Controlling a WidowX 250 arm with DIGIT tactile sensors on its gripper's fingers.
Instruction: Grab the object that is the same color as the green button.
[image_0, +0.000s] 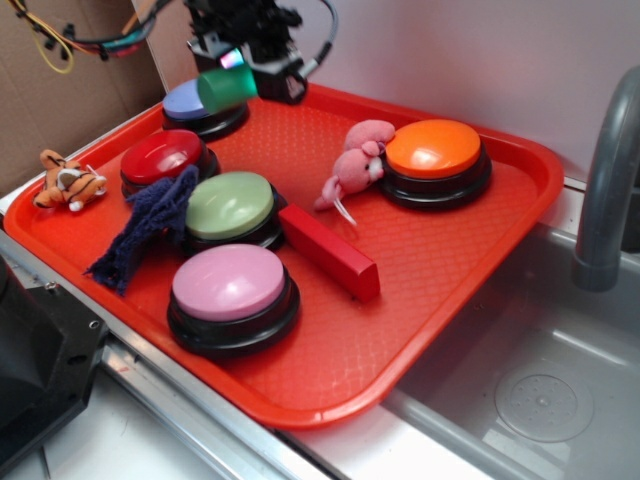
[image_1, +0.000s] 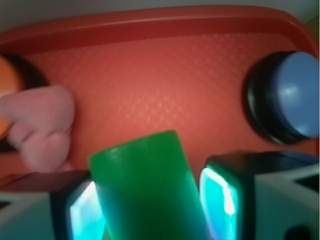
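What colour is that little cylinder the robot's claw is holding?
Green. The cylinder shows best in the wrist view, held between the gripper fingers.

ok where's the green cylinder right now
The green cylinder is held between the gripper's fingers at the tray's far end, beside the blue button.

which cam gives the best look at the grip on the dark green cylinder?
Wrist view: the smooth dark green cylinder sits low in the frame between both gripper fingers, which flank its sides. Exterior view shows the cylinder small, tilted, held clear of the red plastic tray near the blue dome button; finger contact is hidden.
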